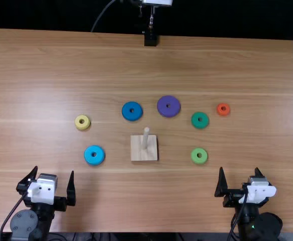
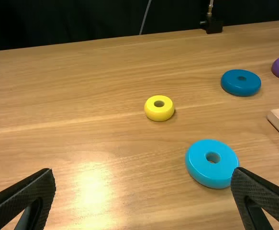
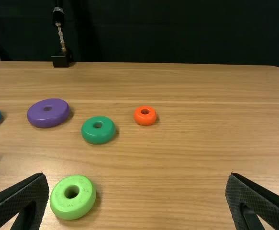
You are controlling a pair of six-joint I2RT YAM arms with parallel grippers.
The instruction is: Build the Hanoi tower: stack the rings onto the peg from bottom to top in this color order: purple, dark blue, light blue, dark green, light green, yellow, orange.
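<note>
Landmark: peg, upright on counter. Beyond peg: purple ring, dark blue ring. Left of peg: yellow ring, light blue ring. Right of peg: dark green ring, light green ring, orange ring. Left gripper, right gripper: nearer than peg; jaws of both released, wide apart.

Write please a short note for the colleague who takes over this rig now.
Left tool: open, empty, near the table's front edge.
Right tool: open, empty, same edge.
Peg: bare, upright on its base.
Left of it: yellow ring, light blue ring, dark blue ring.
Right of it: purple ring, dark green ring, light green ring, orange ring.
Done: nothing stacked.
To do: all seven, purple first, orange last.
</note>
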